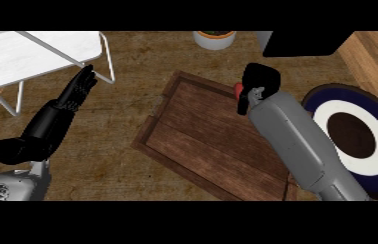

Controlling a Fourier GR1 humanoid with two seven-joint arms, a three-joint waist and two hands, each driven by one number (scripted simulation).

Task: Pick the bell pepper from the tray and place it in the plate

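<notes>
Your right hand (260, 80) sits over the far right edge of the wooden tray (199, 143), its grey forearm running up to it from the lower right corner of the head view. The black fingers are curled round the bell pepper (238, 91), and only a small red sliver of it shows at the hand's left side, just above the wrist. The hand hides the rest, so you cannot tell whether the pepper rests on the tray's rim or is held clear of it. The tray lies at a slant in the middle of the brown counter (140, 63), a dark wooden rectangle with a raised border, and its boards are bare where you can see them. The plate (316, 104) lies to the right of the tray, just beside your right forearm, with a dark blue rim, a white ring and a dark brown centre; the forearm covers part of its left edge. Your left hand (80, 90) rests at the left of the view, open, fingers straight and pointing up, well apart from the tray. Its fingertips lie near a white wire-framed rack (44, 53) in the upper left corner. A white pot (214, 40) stands at the counter's far edge, with a black box (306, 43) to its right.
</notes>
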